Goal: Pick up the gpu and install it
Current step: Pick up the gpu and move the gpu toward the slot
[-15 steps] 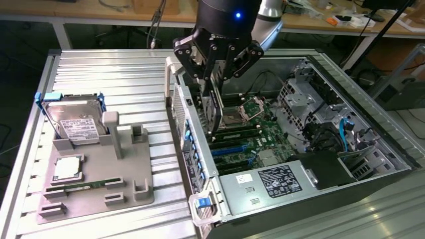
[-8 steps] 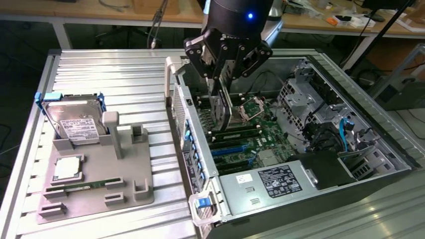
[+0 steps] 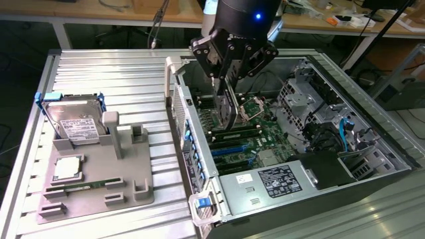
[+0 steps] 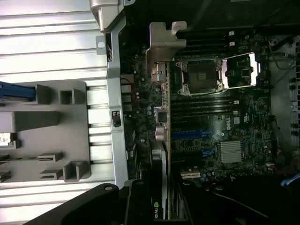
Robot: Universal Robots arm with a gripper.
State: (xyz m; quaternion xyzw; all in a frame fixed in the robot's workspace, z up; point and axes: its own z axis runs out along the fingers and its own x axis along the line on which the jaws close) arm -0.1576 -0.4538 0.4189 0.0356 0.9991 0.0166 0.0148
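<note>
Exterior view: arm [image 3: 246,15] pointing down into case [image 3: 332,205], pincer [image 3: 224,75] clamped on upright gpu [image 3: 228,109] above motherboard [image 3: 269,130].

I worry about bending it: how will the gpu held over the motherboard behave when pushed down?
The gpu looks like a thin, rigid board, so it probably won't flop. Held at its upper edge by the gripper, hanging edge-down, it could tilt if pushed off-centre. Being so thin, it likely dislikes sideways force.
</note>
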